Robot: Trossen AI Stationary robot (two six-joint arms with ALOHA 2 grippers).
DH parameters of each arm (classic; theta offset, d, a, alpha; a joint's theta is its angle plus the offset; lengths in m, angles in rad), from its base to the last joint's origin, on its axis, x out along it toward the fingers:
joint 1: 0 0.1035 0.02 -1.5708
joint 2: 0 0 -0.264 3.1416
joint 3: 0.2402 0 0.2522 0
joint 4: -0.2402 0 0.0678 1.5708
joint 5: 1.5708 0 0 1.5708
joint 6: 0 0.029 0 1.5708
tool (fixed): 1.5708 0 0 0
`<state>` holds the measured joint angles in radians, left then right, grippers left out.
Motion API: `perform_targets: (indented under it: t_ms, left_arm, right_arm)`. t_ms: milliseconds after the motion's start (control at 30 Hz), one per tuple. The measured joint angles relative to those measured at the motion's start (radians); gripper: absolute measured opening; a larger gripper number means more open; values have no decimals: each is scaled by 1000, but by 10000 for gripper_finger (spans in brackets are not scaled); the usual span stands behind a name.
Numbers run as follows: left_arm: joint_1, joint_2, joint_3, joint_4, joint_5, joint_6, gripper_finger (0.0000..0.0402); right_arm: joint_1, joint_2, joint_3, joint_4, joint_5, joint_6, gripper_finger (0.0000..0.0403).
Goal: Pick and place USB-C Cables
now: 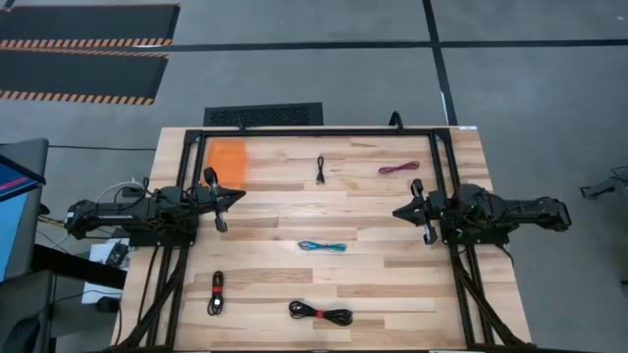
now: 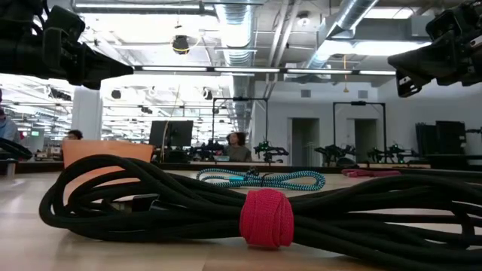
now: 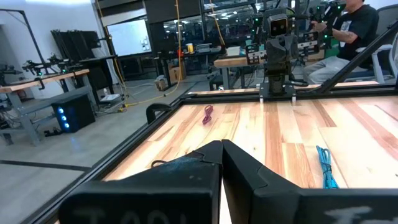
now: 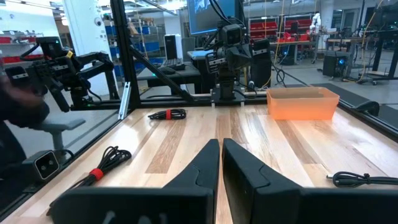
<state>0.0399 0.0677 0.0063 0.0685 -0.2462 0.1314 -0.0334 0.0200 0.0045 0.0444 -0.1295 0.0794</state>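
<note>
Five coiled cables lie flat on the wooden table. In the high view a black one [image 1: 321,169] and a magenta one [image 1: 398,168] are toward the far edge. A teal one [image 1: 323,246] is in the middle. A black one [image 1: 216,292] and a black one with a red tie [image 1: 320,314] are near the front edge. The low view shows the red-tied bundle [image 2: 263,214] up close, with the teal one [image 2: 260,178] behind it. My left gripper [image 1: 218,201] [image 3: 221,146] hovers shut at the table's left. My right gripper [image 1: 420,211] [image 4: 220,144] hovers slightly open at the right. Neither touches a cable.
An orange bin [image 1: 228,157] [image 4: 303,102] stands at the table's far left corner. A black metal frame [image 1: 324,131] runs along the far edge and down both sides. People and other workstations show in the room beyond the table.
</note>
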Motion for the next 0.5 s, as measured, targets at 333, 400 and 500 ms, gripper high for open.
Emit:
perform_targets:
  t_ms: [333,400,500]
  left_arm:
    - [0,0,0,0,0,0,0]
    - [0,0,0,0,0,0,0]
    - [0,0,0,0,0,0,0]
  right_arm:
    - [-16,0,0,-1,48,-234,47]
    - [-15,0,0,-2,49,-231,47]
    - [-16,1,0,22,114,-263,47]
